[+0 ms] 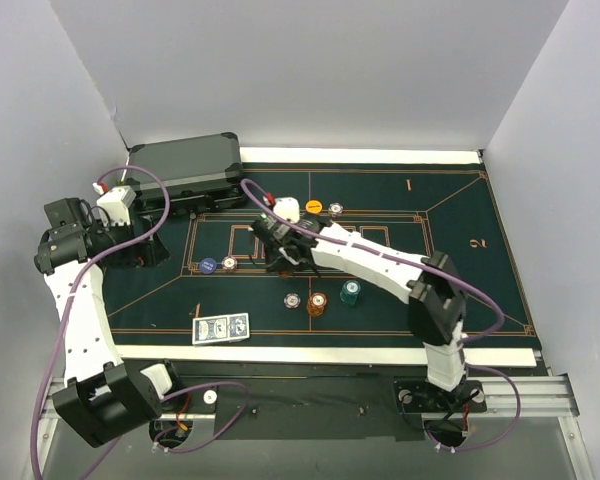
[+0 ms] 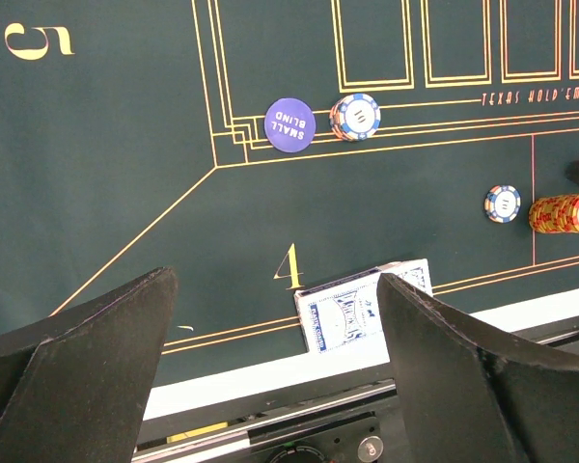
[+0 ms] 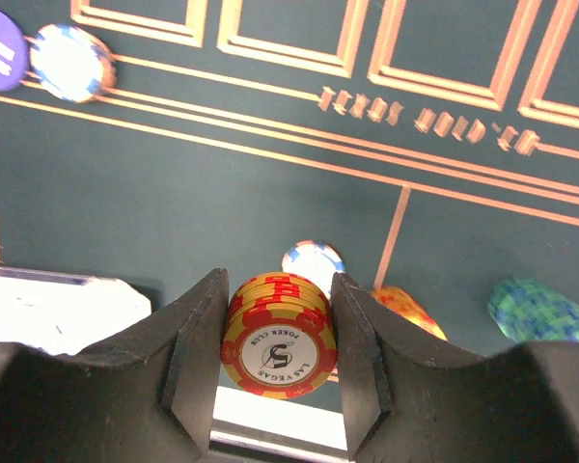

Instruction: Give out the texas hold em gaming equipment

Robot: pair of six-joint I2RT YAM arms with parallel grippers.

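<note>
Room: white walls (image 1: pixel 310 70).
Mat (image 1: pixel 370 190): green felt, gold lines.
Right gripper (image 3: pixel 278 323): pinches round red-yellow chip stack (image 3: pixel 278 342) over mat's middle.
Left gripper (image 2: pixel 275 318): wide open, empty.
Cards (image 1: pixel 221 328): blue-backed, mat's near edge.

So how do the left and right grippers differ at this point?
The left gripper is wide open and empty; the right gripper is shut on a stack of red-and-yellow chips. The left gripper is at the left edge of the green mat, near the dark case; the right gripper is over the mat's middle. Both are black and above the same mat.
</note>
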